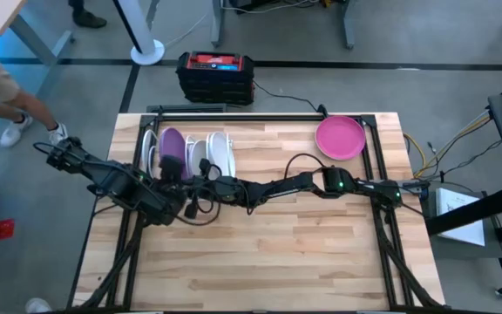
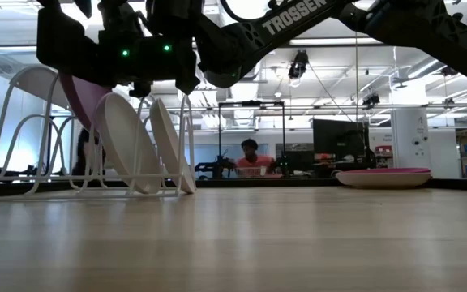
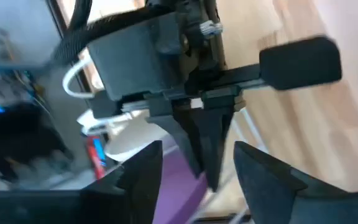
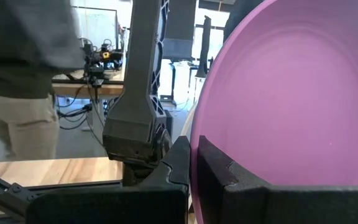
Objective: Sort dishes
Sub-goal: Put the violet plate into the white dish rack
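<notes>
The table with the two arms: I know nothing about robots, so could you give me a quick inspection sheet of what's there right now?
Surface: light wooden plank table, bare across its middle.
Job's things: white wire dish rack holding a purple round plate and white round plates on edge; a pink round plate lies flat near the far right corner.
Clutter: nothing seen.
Grippers: right pincer is clamped on the purple plate's rim at the rack; left pincer is open right beside it.
Cables: black cable loops over the right arm; coloured wires hang off the table's right side.
Surroundings: black and red box on the floor; a person's shoes at left.
</notes>
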Available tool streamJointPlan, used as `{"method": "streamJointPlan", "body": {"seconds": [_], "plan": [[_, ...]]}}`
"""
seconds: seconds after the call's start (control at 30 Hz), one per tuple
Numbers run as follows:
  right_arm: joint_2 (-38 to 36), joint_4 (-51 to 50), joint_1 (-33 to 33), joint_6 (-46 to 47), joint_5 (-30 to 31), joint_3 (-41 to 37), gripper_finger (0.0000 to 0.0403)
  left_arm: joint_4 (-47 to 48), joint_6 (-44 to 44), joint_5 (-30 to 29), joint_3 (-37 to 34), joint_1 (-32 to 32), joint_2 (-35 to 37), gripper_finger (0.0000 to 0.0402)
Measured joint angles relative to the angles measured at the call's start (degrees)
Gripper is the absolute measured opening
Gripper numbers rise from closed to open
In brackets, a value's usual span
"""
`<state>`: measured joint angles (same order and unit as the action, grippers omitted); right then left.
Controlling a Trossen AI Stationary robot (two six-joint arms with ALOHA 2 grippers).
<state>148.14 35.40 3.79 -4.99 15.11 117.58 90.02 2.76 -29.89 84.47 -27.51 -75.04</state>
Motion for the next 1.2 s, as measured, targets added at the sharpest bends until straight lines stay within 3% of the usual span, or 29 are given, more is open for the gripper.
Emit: {"method": "streamJointPlan", "body": {"seconds": [0.23, 0.63, 0.9, 1.07, 1.2], "plan": [[0.0, 0.0, 0.0, 0.0, -0.1, 0.0, 0.0, 0.0, 10.0, -4.0, -1.2, 1.4, -0.6, 0.0188], [0.0, -0.9, -0.4, -0.7, 0.7, 0.0, 0.0, 0.0, 2.3, 0.8, -4.0, 2.1, 3.4, 0.0159], [0.0, -0.9, -0.4, -0.7, 1.0, 0.0, 0.0, 0.0, 6.6, -1.6, -10.7, 3.4, 7.9, 0.017], [0.0, -0.9, -0.4, -0.6, 1.4, 0.0, 0.0, -0.1, 10.7, -8.8, -14.2, 3.6, 8.0, 0.0171], [0.0, -0.9, -0.4, -0.6, 1.5, -0.1, 0.0, 0.0, 12.8, -9.7, -14.8, 3.7, 7.6, 0.017]]}}
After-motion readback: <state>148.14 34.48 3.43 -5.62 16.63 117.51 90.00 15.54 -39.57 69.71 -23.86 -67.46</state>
